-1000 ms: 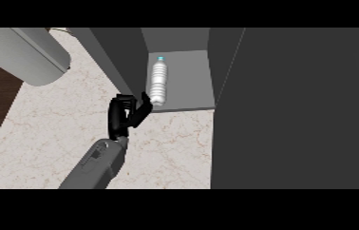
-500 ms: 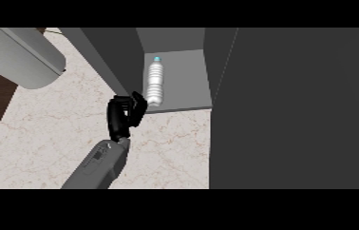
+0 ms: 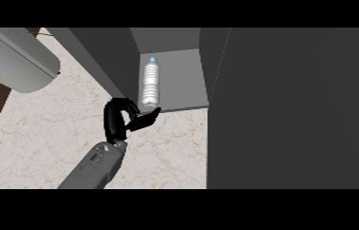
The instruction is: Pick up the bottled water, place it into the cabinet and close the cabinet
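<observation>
Water bottle (image 3: 150, 84) already lies inside the cabinet (image 3: 175, 72), near its front edge. Left hand (image 3: 123, 119) sits just outside on the counter (image 3: 49, 124), fingers curled, holding nothing. Door (image 3: 280, 105) not yet shut; right hand unseen.

The bottled water (image 3: 151, 83) lies inside the open cabinet (image 3: 172, 41), just above and to the right of the left hand (image 3: 121, 119). It is clear and ribbed, with a small pale blue cap at the end farthest from the hand. Its base sits near the front edge of the cabinet's grey floor, close to the hand's fingertips but apart from them. The cabinet's dark door (image 3: 280, 105) hangs open, well to the right of the hand.
</observation>
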Controlling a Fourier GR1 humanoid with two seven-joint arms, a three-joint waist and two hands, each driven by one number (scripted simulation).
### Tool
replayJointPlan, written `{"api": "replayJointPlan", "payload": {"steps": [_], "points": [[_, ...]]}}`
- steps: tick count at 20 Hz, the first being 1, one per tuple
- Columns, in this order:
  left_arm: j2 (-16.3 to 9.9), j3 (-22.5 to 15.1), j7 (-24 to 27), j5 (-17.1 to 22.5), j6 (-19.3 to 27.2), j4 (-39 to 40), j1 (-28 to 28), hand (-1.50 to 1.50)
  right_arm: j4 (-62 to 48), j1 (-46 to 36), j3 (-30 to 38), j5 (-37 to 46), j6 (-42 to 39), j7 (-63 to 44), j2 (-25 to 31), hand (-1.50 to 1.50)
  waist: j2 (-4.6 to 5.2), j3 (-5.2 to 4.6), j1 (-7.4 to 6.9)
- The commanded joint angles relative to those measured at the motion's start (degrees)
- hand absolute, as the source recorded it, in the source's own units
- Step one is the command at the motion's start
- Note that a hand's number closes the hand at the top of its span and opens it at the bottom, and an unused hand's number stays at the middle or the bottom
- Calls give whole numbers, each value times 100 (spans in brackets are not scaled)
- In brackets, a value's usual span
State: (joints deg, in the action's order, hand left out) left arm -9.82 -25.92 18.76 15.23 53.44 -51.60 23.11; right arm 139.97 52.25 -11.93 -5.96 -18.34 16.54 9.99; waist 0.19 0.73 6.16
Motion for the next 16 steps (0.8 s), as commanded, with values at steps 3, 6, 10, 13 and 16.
{"api": "replayJointPlan", "payload": {"steps": [3, 6, 10, 13, 16], "points": [[7, 177, -598, 18, -334, 409, 1741, -150, 26, -2, -13, -205, -109, -72, 63, -150, 137, -74, 252], [-103, 24, -521, 55, -587, 230, 1623, -150, 76, -40, 18, -228, -150, -55, 88, -150, 151, -83, 292], [49, 26, -348, 288, -738, -433, 1538, -150, -26, -30, -92, -217, -195, -42, 62, -150, 98, -93, 276], [60, 58, -245, 498, -1006, -740, 1432, -150, 27, -19, -120, -215, -200, -107, 75, -150, 74, -103, 204], [38, 48, -72, 570, -1150, -883, 1370, -150, 189, 80, -248, -202, -208, -141, 53, -150, 30, -109, 163]]}}
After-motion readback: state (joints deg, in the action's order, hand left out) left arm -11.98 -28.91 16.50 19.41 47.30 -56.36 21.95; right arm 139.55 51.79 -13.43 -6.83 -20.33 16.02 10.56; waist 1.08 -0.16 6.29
